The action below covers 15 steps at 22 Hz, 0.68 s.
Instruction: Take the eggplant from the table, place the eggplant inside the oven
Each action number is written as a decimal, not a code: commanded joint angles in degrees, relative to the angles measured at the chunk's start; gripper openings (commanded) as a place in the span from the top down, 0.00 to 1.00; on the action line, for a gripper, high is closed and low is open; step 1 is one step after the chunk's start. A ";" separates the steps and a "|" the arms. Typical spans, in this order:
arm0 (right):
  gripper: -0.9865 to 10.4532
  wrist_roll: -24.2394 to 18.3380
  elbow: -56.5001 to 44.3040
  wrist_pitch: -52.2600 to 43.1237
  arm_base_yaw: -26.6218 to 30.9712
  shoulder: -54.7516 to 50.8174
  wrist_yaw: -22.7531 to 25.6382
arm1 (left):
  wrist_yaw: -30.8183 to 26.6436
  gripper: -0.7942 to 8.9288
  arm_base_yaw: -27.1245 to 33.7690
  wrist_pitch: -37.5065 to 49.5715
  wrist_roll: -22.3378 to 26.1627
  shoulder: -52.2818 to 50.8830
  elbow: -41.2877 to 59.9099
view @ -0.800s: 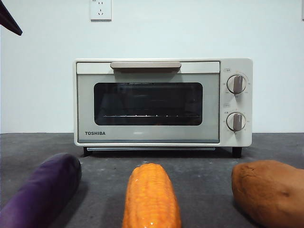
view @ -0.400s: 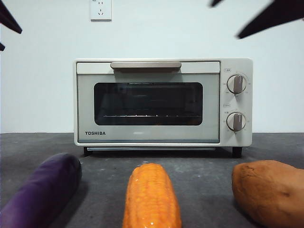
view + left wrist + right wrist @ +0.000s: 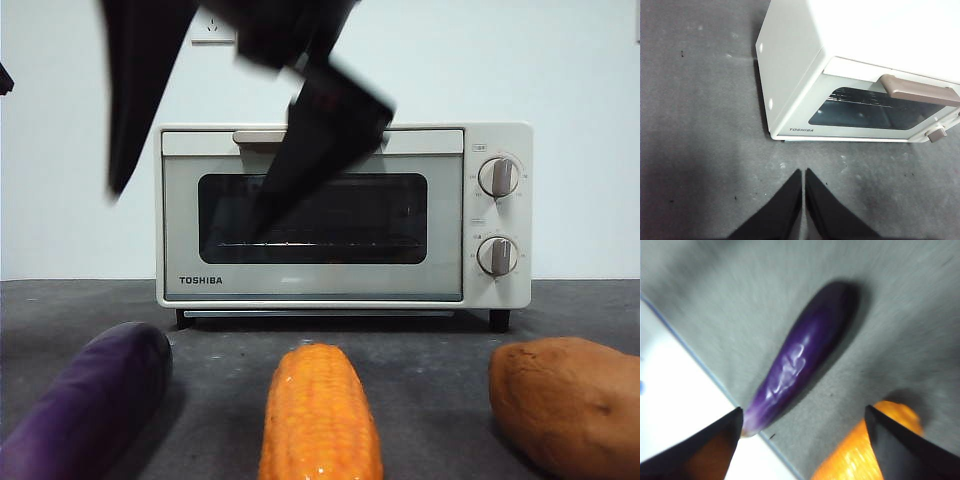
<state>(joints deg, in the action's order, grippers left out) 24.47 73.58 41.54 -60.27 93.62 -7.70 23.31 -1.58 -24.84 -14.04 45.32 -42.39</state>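
Observation:
The glossy dark purple eggplant (image 3: 90, 405) lies on the dark grey table (image 3: 430, 350) at the front left, its near end cut off by the picture's edge. My right gripper (image 3: 185, 213) hangs open high above it, big, dark and blurred, in front of the oven (image 3: 320, 285). In the right wrist view the eggplant (image 3: 800, 360) lies below the open right gripper (image 3: 802, 411), untouched, its pale stem tip toward the table's edge. The cream-white Toshiba oven has its door closed. My left gripper (image 3: 803, 172) is shut on nothing, above bare table near the oven (image 3: 790, 60).
An orange-yellow corn cob (image 3: 318, 415) lies at the front middle beside the eggplant, also visible as the corn cob (image 3: 865, 460) by one right jaw. A brown-orange sweet potato (image 3: 570, 400) lies at the front right. A white wall with a socket stands behind.
The right arm has swept in from the upper right to the upper left of the front view, over the eggplant, with its jaws spread. The vegetables and the oven have not moved.

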 commanded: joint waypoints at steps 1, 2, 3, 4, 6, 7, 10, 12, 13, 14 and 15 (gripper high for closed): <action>0.56 2.23 1.44 -3.02 -1.44 4.31 0.09 | -0.04 0.91 0.13 0.70 1.03 0.35 -1.18; 0.56 3.17 1.49 -4.55 -1.46 5.66 0.02 | -0.04 0.91 0.13 0.68 1.03 0.35 -1.18; 0.56 4.00 1.53 -6.34 -1.46 7.17 0.00 | -0.04 0.91 0.13 0.70 1.03 0.35 -1.18; 0.56 4.37 1.68 -7.87 -1.49 8.50 -0.81 | -0.04 0.91 0.13 0.68 1.03 0.35 -1.18; 0.56 5.18 2.80 -9.51 -1.46 11.30 -1.77 | -0.04 0.91 0.13 0.68 1.01 0.35 -1.18; 0.56 5.18 3.69 -9.57 -1.49 12.72 -1.75 | -0.04 0.91 0.13 0.68 1.01 0.35 -1.18; 0.56 5.14 6.47 -9.64 -1.46 17.07 -1.49 | -0.04 0.91 0.13 0.68 1.01 0.35 -1.18; 0.56 5.09 8.00 -9.94 -1.46 19.67 -1.38 | -0.02 0.91 0.13 0.68 1.01 0.35 -1.18; 0.57 5.05 8.48 -10.19 -1.46 20.76 -1.33 | -0.02 0.91 0.13 0.66 1.01 0.35 -1.18; 0.58 5.07 8.90 -10.29 -1.46 21.79 -1.25 | -0.02 0.91 0.13 0.66 1.01 0.35 -1.18; 0.60 5.07 9.03 -10.47 -1.46 22.27 -1.22 | -0.02 0.91 0.13 0.66 1.01 0.35 -1.18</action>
<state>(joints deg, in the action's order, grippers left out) 28.97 81.12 31.38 -61.04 114.91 -8.97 23.29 -1.58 -24.67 -14.04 45.32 -42.39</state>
